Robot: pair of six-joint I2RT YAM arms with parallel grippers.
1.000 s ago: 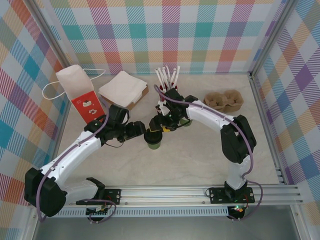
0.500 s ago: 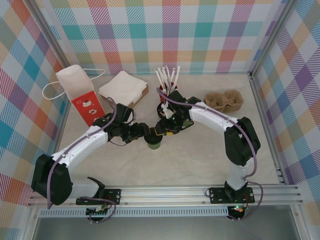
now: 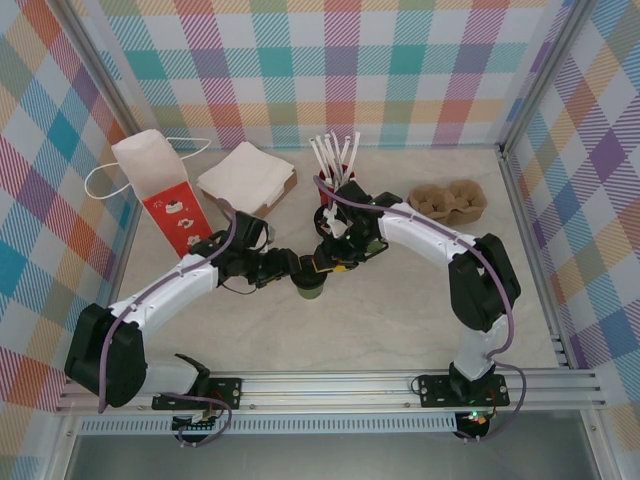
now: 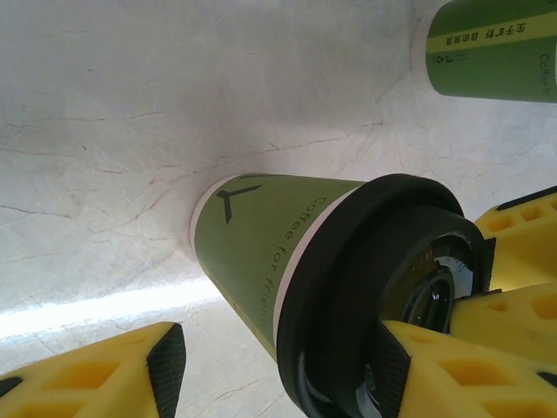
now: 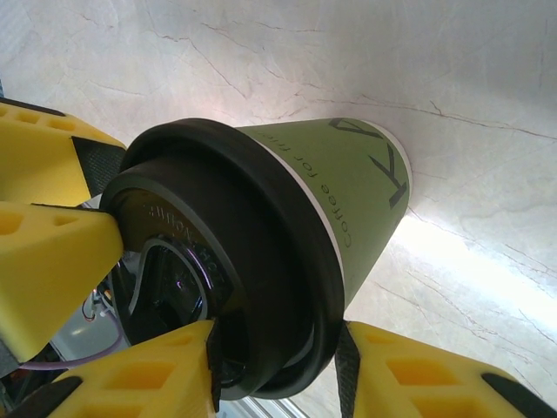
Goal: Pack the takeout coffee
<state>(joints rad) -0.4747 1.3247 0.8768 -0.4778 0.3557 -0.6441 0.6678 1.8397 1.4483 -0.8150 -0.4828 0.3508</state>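
A green takeout coffee cup (image 3: 310, 288) with a black lid stands mid-table between both arms. In the right wrist view this cup (image 5: 348, 187) has its lid between my right gripper's (image 5: 278, 366) pads, both touching the rim, so the gripper is shut on it. My left gripper (image 4: 277, 370) straddles the same lid (image 4: 365, 287) from the other side and is open: one pad touches the lid, while the other stands apart from the cup wall. From above, the left gripper (image 3: 293, 268) and right gripper (image 3: 325, 262) meet over the cup. A second green cup (image 4: 492, 48) stands just beyond.
A red-and-white paper bag (image 3: 165, 195) stands at the back left, with a flat napkin-topped box (image 3: 248, 178) beside it. A red cup with white sticks (image 3: 335, 160) is behind the right arm. A cardboard cup carrier (image 3: 448, 200) lies at the back right.
The left arm has reached right, bringing its gripper up to the cup with narrower jaws. The right gripper has closed onto the lid. The cup has hardly moved.
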